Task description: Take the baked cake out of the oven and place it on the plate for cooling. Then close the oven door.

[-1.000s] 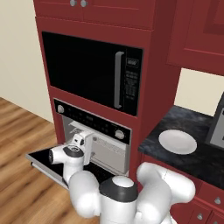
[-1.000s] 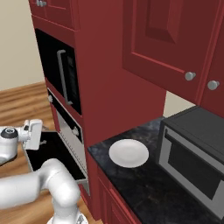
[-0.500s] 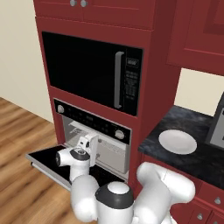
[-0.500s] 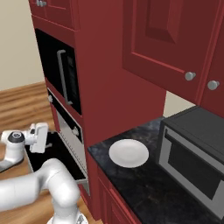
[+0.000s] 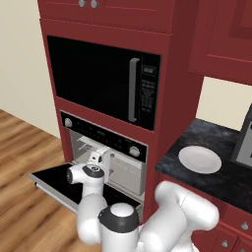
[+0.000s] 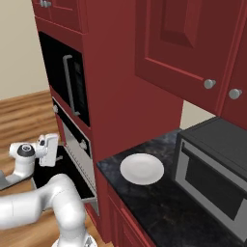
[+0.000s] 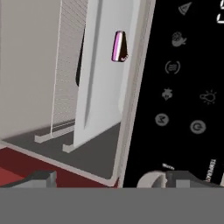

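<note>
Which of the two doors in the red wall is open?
The oven door, the lower one, lies folded down flat in front of the oven. The black microwave above it is shut.

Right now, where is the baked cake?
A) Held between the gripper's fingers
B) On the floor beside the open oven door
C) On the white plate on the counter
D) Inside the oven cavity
D: the baked cake is still inside the oven, out of sight in the hand view; the open gripper is empty, while the plate on the counter is bare.
</note>
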Controlling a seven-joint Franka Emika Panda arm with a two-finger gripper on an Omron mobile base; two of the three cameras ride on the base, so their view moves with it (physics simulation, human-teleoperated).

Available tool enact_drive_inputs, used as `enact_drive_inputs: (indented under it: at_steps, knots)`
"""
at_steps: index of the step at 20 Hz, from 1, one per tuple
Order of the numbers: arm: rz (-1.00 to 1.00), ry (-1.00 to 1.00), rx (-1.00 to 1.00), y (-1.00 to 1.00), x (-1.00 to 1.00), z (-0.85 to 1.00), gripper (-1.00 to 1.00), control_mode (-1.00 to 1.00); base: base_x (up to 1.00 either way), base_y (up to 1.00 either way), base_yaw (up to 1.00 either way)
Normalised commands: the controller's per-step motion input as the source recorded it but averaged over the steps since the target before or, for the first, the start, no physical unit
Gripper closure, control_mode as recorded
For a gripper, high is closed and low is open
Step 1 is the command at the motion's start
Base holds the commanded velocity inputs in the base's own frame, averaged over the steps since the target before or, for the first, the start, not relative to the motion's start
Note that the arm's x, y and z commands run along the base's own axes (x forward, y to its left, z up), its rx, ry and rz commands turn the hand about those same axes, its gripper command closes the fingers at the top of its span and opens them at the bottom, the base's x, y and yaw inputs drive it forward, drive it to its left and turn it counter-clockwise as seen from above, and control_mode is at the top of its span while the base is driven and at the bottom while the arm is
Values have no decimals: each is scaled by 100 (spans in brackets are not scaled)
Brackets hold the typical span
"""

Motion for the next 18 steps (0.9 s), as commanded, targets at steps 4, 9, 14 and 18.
enact_drive_inputs:
  at_steps: [4, 9, 14, 18]
  knots:
    - [1, 4, -2, 0, 28, -40, -100, -100, 0, 0, 0]
    - [0, 0, -2, 0, 12, -33, -100, -100, 0, 0, 0]
    - [0, -2, 0, 0, 1, 0, -100, -100, 0, 0, 0]
    - [0, -2, 0, 0, 3, 0, -100, -100, 0, 0, 0]
